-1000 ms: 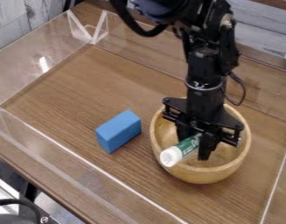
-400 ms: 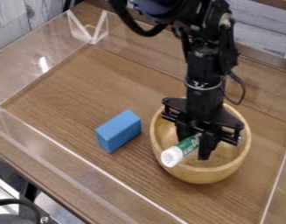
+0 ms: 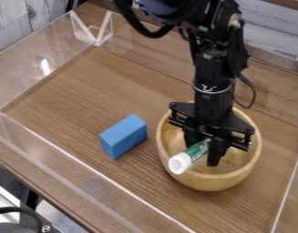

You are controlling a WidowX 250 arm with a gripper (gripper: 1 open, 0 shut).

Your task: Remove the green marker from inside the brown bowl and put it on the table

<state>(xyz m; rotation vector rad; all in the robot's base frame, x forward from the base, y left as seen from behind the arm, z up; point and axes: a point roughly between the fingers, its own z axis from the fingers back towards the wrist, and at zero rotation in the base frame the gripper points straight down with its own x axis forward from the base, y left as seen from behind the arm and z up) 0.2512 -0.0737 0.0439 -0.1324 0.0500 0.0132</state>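
The brown bowl [image 3: 240, 172] sits on the table [image 3: 102, 86] at the front right. Inside it lies the green marker [image 3: 188, 157], tilted, its white cap pointing to the bowl's near-left rim. My gripper [image 3: 205, 151] reaches straight down into the bowl from the black arm above. Its fingers are shut on the green marker's body. The marker's lower end still rests low in the bowl.
A blue rectangular block [image 3: 123, 136] lies on the table just left of the bowl. Low clear acrylic walls [image 3: 42, 65] edge the tabletop at the left, back and front.
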